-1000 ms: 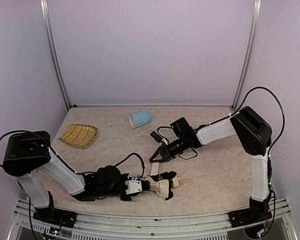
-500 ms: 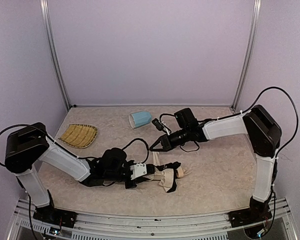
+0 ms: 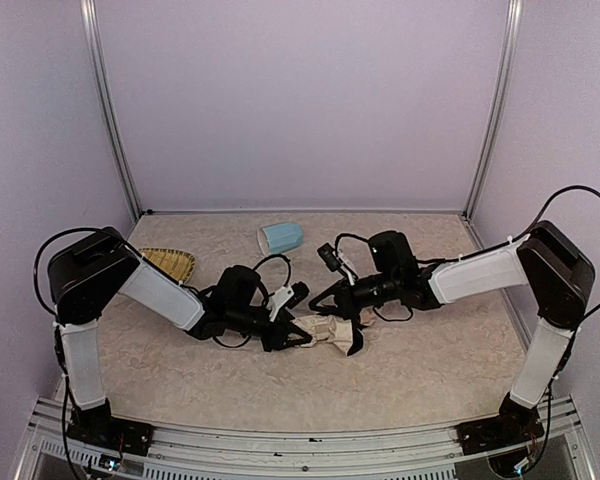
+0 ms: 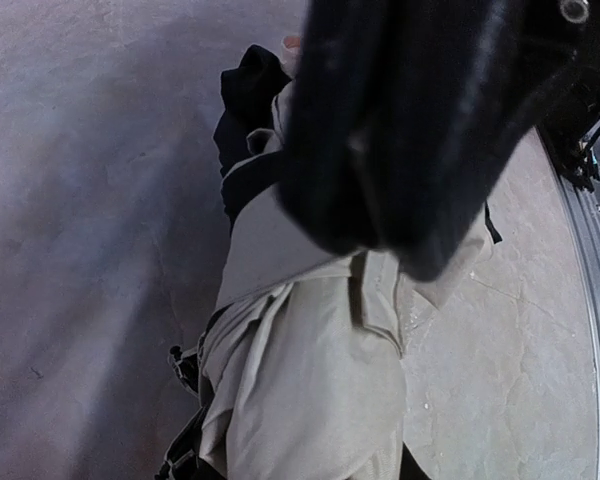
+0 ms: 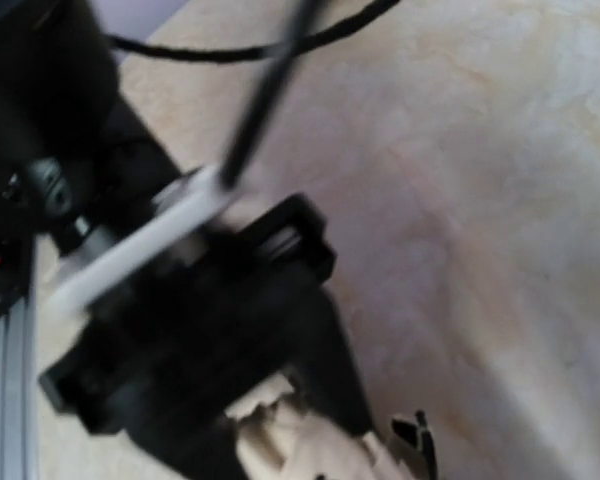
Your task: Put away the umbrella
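- The umbrella (image 3: 328, 330) lies folded on the surface (image 3: 430, 350), near the middle and a little toward the front, between the two arms.
- It is a rumpled bundle of cream-beige fabric with black lining showing at its edges.
- The left hand (image 3: 283, 335) reaches in low from the left and is clamped on the umbrella's left end.
- In the left wrist view a dark, blurred finger (image 4: 410, 130) lies across the cream fabric (image 4: 300, 400), touching it.
- The right hand (image 3: 325, 302) comes in from the right and sits just above the umbrella's far edge with its jaws closed (whether it pinches a strap or a fold, I cannot tell).
- The right wrist view is heavily blurred. It shows a black blocky shape close up and a scrap of cream fabric (image 5: 290, 430) at the bottom edge.
- The two hands are close together, one at each side of the bundle.
- A light-blue mug (image 3: 280, 238) lies on its side near the back of the surface, well apart from the umbrella.
- A woven yellow straw tray (image 3: 175, 262) sits at the left, partly hidden behind the left arm.
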Tool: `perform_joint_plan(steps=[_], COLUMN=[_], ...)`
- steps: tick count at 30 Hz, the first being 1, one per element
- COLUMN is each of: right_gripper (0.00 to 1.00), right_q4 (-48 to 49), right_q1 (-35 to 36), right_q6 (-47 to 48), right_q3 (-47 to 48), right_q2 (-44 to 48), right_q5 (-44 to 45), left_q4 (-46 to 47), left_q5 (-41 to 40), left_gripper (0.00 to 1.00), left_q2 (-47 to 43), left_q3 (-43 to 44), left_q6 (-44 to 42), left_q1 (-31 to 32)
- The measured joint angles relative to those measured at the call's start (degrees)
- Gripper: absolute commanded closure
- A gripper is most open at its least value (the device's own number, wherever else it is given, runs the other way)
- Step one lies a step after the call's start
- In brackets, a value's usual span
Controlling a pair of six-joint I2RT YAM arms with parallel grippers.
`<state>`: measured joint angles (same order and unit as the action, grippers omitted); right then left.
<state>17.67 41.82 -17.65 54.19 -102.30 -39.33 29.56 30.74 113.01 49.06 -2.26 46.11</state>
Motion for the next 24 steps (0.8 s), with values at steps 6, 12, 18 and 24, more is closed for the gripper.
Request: perform_joint_plan(steps=[6, 12, 18, 24], right_gripper=[1.00, 1.00, 1.00, 0.88], right_q4=[2.3, -0.4, 0.2, -2.0], right_q1=[1.5, 4.1, 5.0, 5.0], right_q6=[3.6, 10.7, 12.9, 13.7], right_q3=[-2.7, -3.0, -4.0, -1.6], right_q2=[0.0, 0.0, -0.5, -2.9], right_q5=[3.1, 8.7, 12.0, 12.3], left_q4=[-2.4, -4.8, -5.0, -5.6], left_q5=[5.7, 6.6, 6.5, 5.4], left_gripper=[1.00, 1.00, 1.00, 1.00], left_q2=[2.9, 3.7, 3.8, 3.8], left_q3=[2.9, 4.4, 4.6, 4.7], left_q6=[5.9, 8.3, 9.4, 9.5], left_q1=[-3.0, -3.4, -3.4, -3.4])
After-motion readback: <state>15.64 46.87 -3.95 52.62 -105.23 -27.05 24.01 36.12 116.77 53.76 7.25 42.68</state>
